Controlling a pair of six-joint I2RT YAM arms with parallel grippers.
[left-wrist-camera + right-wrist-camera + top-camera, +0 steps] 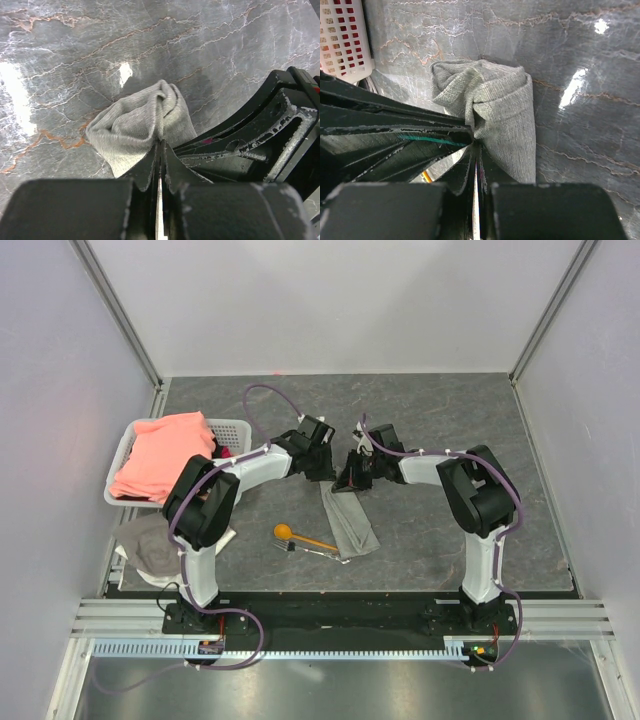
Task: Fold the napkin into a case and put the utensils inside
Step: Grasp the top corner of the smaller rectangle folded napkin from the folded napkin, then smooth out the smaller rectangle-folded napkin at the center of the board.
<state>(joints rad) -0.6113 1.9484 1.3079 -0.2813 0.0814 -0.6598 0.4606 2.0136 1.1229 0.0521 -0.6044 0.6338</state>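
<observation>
Pressed tight, the left pincer [160, 142] and right pincer [476, 145] are each pinching the far end of the light grey cloth napkin [350, 525], lying as a narrow folded strip right of the white plastic basket [232, 426]. Folding is looking nearly done; the orange plastic spoon [300, 537] and silvery metal fork [318, 552] are waiting outside, also right of the basket. Any pocket mouth is hiding behind bunched cloth.
</observation>
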